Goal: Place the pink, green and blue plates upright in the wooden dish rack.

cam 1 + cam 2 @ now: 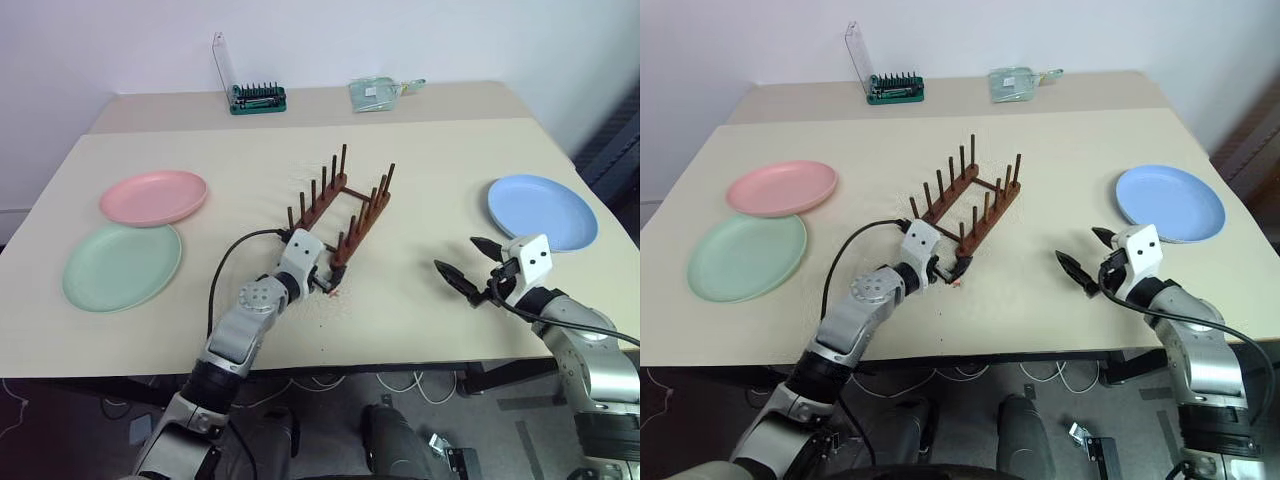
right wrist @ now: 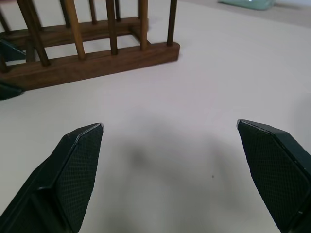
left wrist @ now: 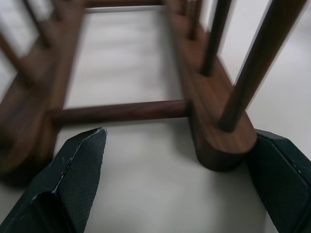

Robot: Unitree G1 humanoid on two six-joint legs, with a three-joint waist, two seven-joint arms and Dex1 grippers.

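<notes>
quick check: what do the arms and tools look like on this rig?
Both arms are silver-grey metal with round joint housings and black sleeved upper sections. A black cable loops from each forearm to a white boxy wrist block. The left tool and right tool each have two black pointed fingers with finely textured inner pads.

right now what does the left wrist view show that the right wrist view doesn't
The left wrist view alone shows, close up, the crossbar joining the rails and the rounded near end of one rail between the left gripper fingers, which are open. The right wrist view alone shows the wooden dish rack from the side across bare table, beyond the open right gripper. Both show the rack's upright pegs and the pale tabletop.
</notes>
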